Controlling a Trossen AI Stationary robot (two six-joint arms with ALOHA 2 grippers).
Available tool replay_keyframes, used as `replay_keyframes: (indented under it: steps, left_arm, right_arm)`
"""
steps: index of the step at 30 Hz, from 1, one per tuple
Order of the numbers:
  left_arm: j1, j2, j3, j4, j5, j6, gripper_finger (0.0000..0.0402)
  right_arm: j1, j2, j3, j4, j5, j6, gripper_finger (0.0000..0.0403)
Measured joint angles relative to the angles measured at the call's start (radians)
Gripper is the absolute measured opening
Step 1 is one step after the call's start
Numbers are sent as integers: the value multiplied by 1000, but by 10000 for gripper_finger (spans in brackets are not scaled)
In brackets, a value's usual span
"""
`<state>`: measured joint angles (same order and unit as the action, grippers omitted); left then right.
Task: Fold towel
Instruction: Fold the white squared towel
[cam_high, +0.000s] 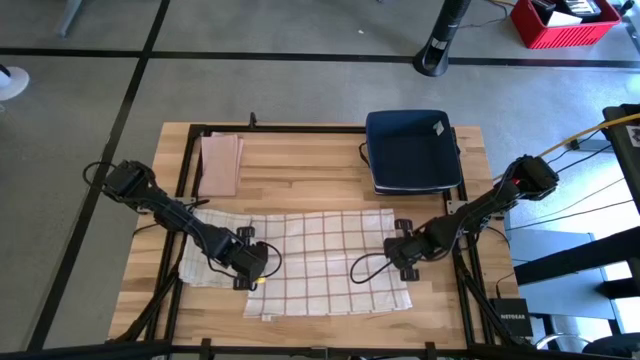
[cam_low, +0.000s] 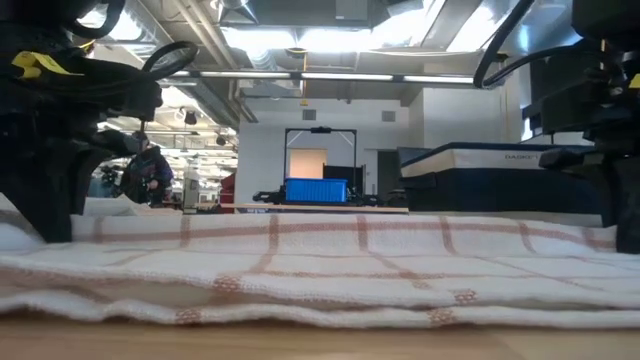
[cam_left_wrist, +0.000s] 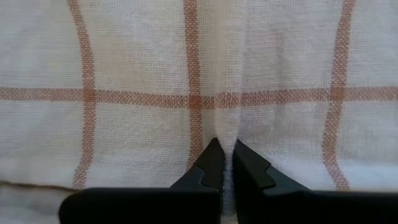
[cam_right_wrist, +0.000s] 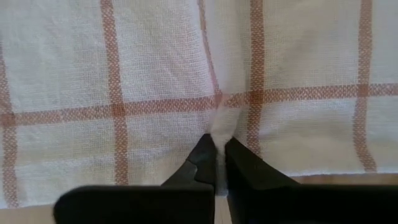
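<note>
On table (cam_high: 330, 150): white towel (cam_high: 320, 262), red-checked, flat, edges doubled.

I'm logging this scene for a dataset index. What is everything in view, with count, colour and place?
checked towel: one, white with reddish-brown lines, spread across the near middle of the table, part doubled over
folded cloth: one, pale pinkish tan, far left part of the table
tray: one, dark blue, far right part of the table
table: one, light wood with black frame rails
red crate: one, on the floor beyond the table, far right
black stand base: one, on the floor beyond the table
left gripper: one, black, shut on a pinch of the checked towel at its left part
right gripper: one, black, shut on a pinch of the checked towel at its right edge
</note>
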<state>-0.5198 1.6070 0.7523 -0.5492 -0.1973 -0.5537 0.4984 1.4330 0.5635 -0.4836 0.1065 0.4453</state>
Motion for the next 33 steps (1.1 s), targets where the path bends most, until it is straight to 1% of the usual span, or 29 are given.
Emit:
replay_keyframes:
  steps: [3,6,9,12,14,19,21,25,28,31,33]
  left_arm:
    - [-2,-12,22,-23,-3,-2,2]
    - [-14,-40,58,-120,-31,-24,2]
    - [-30,-85,112,-188,-56,-45,1]
    - [-38,-123,152,-272,-89,-47,1]
    - [-38,-151,177,-290,-109,-48,1]
    - [-36,-223,210,-334,-124,-46,0]
    - [-37,-256,231,-377,-142,-49,0]
    - [-44,-327,261,-471,-216,-59,0]
    - [-37,-394,265,-505,-284,-59,0]
    - [-33,-446,265,-515,-352,-59,0]
    - [-33,-477,266,-511,-370,-56,0]
  right_arm:
    - [0,-8,25,-16,16,10,13]
    - [4,-29,73,-74,48,10,12]
    - [30,-70,147,-141,135,18,12]
    - [59,-92,214,-249,217,21,12]
    - [74,-112,260,-287,267,41,12]
    - [112,-131,357,-384,339,82,12]
    - [132,-133,400,-442,371,99,12]
    - [175,-133,469,-596,438,174,12]
    - [199,-134,493,-696,493,260,12]
    - [205,-134,499,-745,531,326,12]
    - [205,-134,499,-748,531,353,12]
